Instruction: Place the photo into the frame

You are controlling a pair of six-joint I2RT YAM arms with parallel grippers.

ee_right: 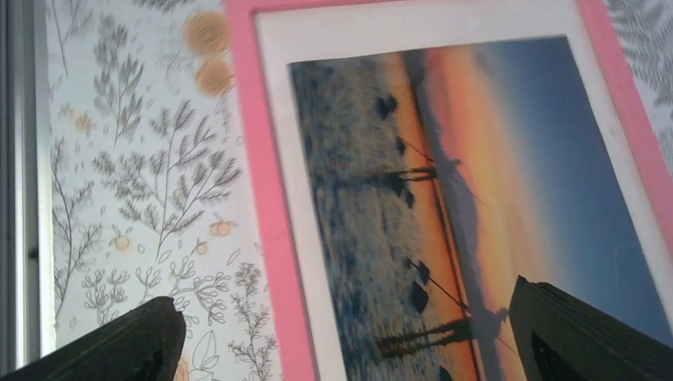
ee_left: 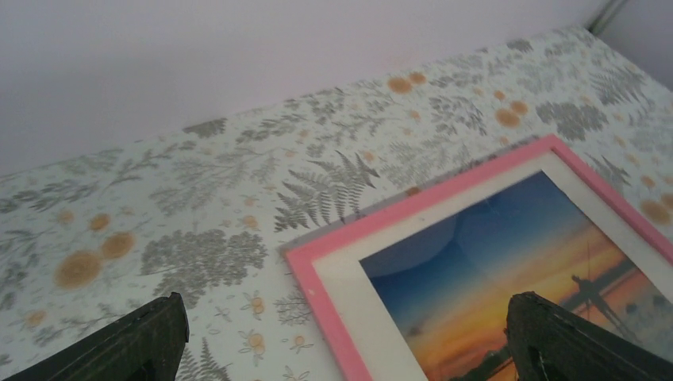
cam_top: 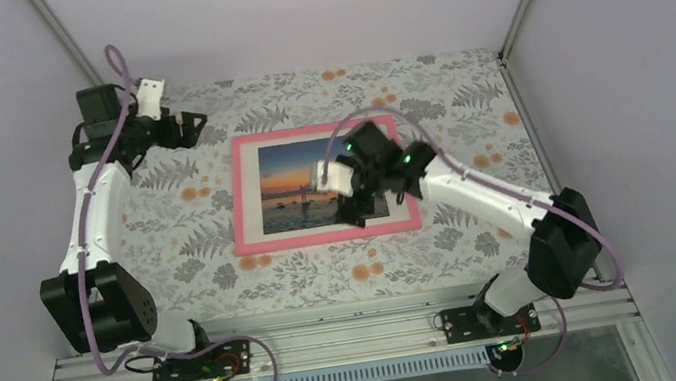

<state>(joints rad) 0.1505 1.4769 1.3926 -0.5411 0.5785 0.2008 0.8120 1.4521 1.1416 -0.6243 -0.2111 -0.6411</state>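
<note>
The pink frame (cam_top: 251, 242) lies flat in the middle of the table with the sunset photo (cam_top: 291, 189) inside it, white border showing all round. The frame (ee_left: 333, 246) and photo (ee_left: 492, 262) fill the lower right of the left wrist view. They also show in the right wrist view, frame (ee_right: 266, 198) and photo (ee_right: 444, 182). My right gripper (cam_top: 357, 210) hovers over the frame's near right part, open and empty (ee_right: 341, 349). My left gripper (cam_top: 193, 127) is open and empty beyond the frame's far left corner (ee_left: 341, 349).
The floral tablecloth (cam_top: 461, 91) covers the table. Grey walls stand at the back and both sides. A metal rail (cam_top: 336, 337) runs along the near edge and shows at the left of the right wrist view (ee_right: 24, 198).
</note>
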